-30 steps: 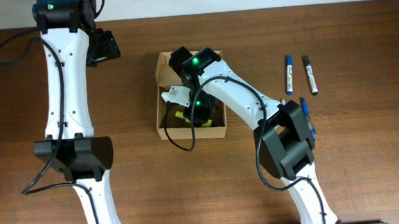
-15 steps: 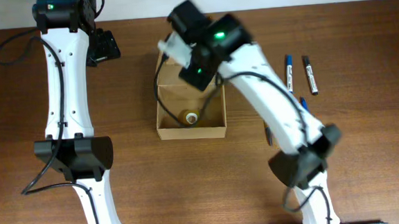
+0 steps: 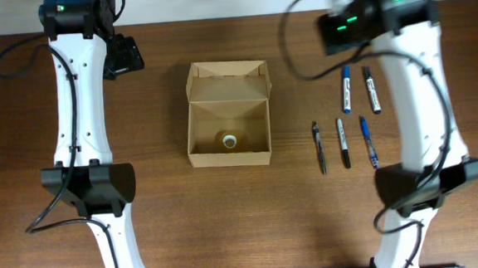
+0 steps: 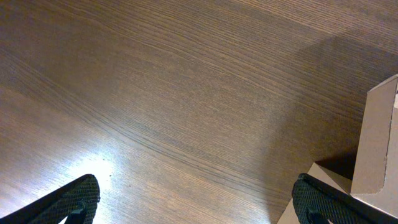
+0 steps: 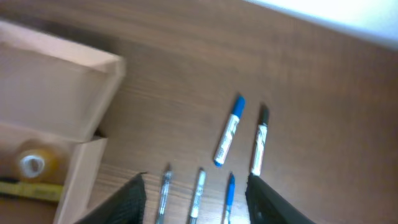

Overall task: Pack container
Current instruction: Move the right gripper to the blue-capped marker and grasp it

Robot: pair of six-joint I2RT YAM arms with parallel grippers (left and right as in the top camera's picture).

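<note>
The container [image 3: 228, 118], a tan cardboard box, stands open mid-table with its flap lid folded back. A roll of yellow tape and a yellow-green tool lie inside, also in the right wrist view [image 5: 30, 165]. A blue marker [image 3: 346, 89], a black marker [image 3: 372, 89] and three pens [image 3: 343, 143] lie to its right. My right gripper [image 3: 338, 28] is open and empty, held high above the markers [image 5: 229, 130]; its fingers frame the pens [image 5: 198, 193]. My left gripper [image 3: 124, 56] is open and empty over bare table left of the box, whose corner [image 4: 376, 143] shows.
The brown wooden table [image 3: 169, 221] carries nothing else. The left arm's base [image 3: 88, 189] stands left of the box and the right arm's base [image 3: 425, 185] stands at the front table edge.
My right gripper rose out of the box and swung right and back, over the markers. The yellow tape and the yellow-green tool stay in the box. The left arm has not moved.
</note>
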